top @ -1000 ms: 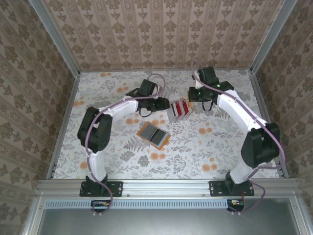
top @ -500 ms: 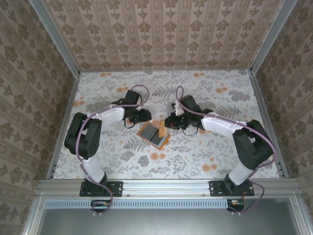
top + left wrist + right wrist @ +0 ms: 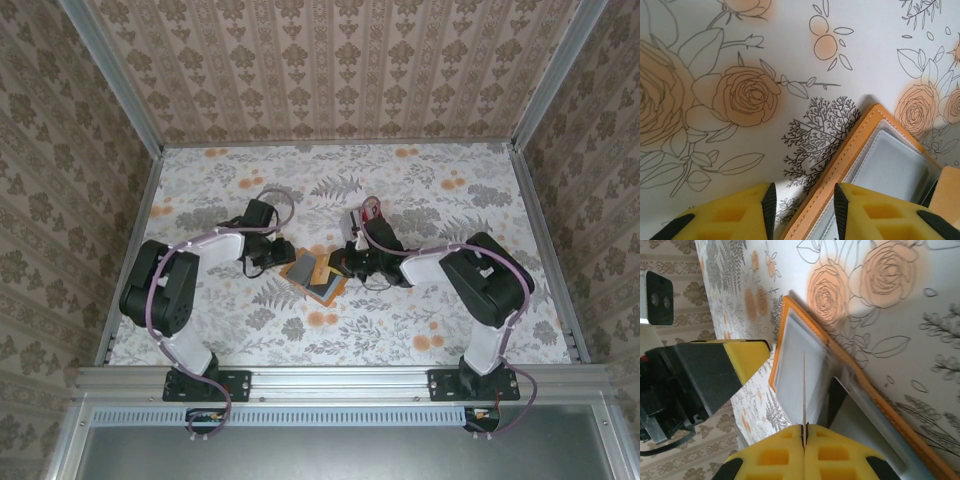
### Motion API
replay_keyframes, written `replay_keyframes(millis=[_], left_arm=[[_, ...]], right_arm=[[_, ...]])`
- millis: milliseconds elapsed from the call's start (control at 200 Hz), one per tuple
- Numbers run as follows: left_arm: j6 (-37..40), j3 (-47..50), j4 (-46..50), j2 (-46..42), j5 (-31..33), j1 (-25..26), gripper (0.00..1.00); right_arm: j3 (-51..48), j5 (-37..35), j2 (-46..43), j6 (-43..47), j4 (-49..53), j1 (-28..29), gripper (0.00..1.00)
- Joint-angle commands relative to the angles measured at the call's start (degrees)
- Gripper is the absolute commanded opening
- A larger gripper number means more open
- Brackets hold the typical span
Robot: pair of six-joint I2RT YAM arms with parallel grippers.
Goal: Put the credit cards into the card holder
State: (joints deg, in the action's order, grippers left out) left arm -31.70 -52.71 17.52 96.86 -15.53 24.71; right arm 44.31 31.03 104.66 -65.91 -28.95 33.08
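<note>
Right gripper point(image 3: 804, 432), 3 o'clock of card holder point(image 3: 318, 280): jaws are pinching one credit card point(image 3: 804, 390). Left gripper point(image 3: 804, 210), 9 o'clock: jaws are standing apart, straddling holder's edge.

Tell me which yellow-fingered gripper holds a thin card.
The right gripper, shut on a thin card seen edge-on; the left gripper, jaws apart, only straddles the edge of the flat orange card holder.

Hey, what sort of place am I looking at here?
Probably a robot test cell dressed like a home: wallpapered panels box in a floral-covered table, and the left arm and right arm are bolted to a metal rail at its near edge.
</note>
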Motion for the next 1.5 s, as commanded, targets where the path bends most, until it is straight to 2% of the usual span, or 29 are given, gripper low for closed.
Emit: replay_keyframes(millis=[0,270,490,635,805,825,1040,1195,1395,1495], left_arm=[[-0.01,1.56,0.04,-1.65,0.68,-0.14,0.35],[-1.53,3.65,-1.79,-1.85,-1.08,-0.01,0.25],[-1.96,5.27,-2.45,-2.69,-0.99,0.52,0.21],[-2.22,5.89,-2.8,-3.33,-1.17,0.82,0.19],[-3.37,7.89,-3.06,-5.0,-1.14,1.09,0.18],[-3.61,8.24,-3.15,-5.27,-1.09,2.83,0.18],[-5.96,11.51,-4.24,-6.81,-0.4,6.17,0.17],[-6.32,12.59,-5.0,-6.77,0.25,6.84,0.17],[-5.15,11.94,-4.13,-6.27,1.3,6.42,0.17],[-4.47,11.63,-3.89,-5.74,1.22,5.83,0.17]], right_arm=[[-1.23,-1.53,1.56,-4.54,-5.73,0.85,0.06],[-4.31,-5.03,-1.8,-5.19,-2.1,1.25,0.05],[-0.23,-9.99,-7.88,4.6,11.85,3.73,0.05],[1.83,-12.28,-11.14,8.23,17.56,4.04,0.05],[-0.62,-13.61,-12.94,6.58,17.54,5.71,0.05],[-1.08,-13.92,-12.92,6.27,17.24,5.96,0.05],[-5.35,-15.99,-12.89,4.99,14.92,6.65,0.05],[-5.54,-14.0,-10.67,6.98,11.83,6.32,0.06],[-4.53,-5.46,-5.46,7.47,6.31,3.3,0.06],[-3.01,-3.3,-5.17,8.41,7.33,2.52,0.06]])
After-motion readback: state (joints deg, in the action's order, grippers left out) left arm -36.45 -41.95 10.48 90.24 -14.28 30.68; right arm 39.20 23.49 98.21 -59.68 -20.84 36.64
